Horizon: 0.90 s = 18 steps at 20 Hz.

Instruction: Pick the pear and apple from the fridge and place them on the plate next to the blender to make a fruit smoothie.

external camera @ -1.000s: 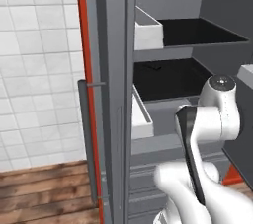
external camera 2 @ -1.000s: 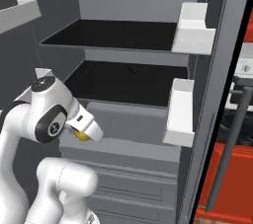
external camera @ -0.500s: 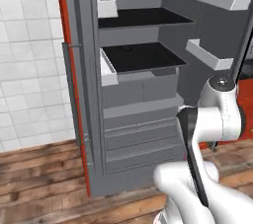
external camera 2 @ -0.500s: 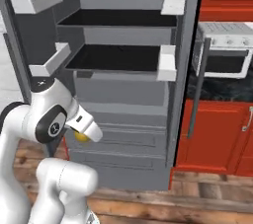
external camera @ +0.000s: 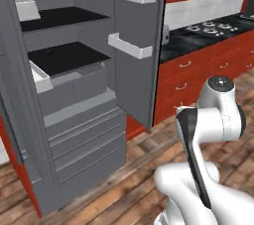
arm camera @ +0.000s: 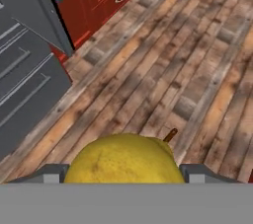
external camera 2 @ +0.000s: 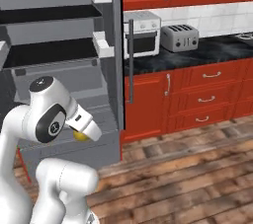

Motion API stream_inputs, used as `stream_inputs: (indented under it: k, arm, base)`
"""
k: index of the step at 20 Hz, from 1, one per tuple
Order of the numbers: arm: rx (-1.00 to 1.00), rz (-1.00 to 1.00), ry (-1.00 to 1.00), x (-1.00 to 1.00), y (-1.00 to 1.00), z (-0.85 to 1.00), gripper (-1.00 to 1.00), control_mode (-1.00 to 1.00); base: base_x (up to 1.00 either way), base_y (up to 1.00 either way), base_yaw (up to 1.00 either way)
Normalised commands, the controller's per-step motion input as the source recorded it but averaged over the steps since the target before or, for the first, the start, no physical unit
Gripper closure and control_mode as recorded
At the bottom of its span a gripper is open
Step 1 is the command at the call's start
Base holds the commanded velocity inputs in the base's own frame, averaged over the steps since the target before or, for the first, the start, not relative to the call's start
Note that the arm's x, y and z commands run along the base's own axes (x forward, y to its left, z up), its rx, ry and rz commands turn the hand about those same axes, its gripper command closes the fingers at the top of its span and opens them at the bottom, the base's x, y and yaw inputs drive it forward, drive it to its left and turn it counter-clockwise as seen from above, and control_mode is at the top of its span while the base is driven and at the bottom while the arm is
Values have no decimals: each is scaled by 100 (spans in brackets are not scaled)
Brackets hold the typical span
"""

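My gripper (arm camera: pixel 123 174) is shut on the pear (arm camera: pixel 123 158), a plain yellow fruit with a short brown stem that sits between the two finger tips in the hand view. A sliver of the pear (external camera 2: pixel 78 135) peeks out under my white hand in the right base view. The hand hangs low over the wooden floor, pointing down. The fridge (external camera: pixel 74 95) stands open to my left, with grey inside, black shelves and white door bins. Its door (external camera 2: pixel 118 55) with the long bar handle swings toward the red cabinets. The apple, the plate and the blender are out of view.
Red cabinets (external camera 2: pixel 207 94) under a black counter run to the right of the fridge. On the counter stand a toaster (external camera 2: pixel 180 38) and a small oven (external camera 2: pixel 143 33); a stove top (external camera: pixel 213 26) lies further along. Wooden floor (external camera 2: pixel 188 168) spreads in front.
The whole picture has shifted: the base has backed off from the fridge and turned right toward the cabinets. The pear stays held in the gripper.
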Motion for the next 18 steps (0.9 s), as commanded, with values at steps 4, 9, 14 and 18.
stream_inputs:
  k: [4,9,14,18]
  arm:
    - [0,0,0,0,0,0,100,100]
    - [0,0,0,0,0,0,100,100]
    - [0,0,0,0,0,0,100,100]
    - [0,0,0,0,0,0,100,100]
  base:
    - [12,0,-65]
    - [41,0,-64]
    - [61,-4,-58]
    - [69,-1,-57]
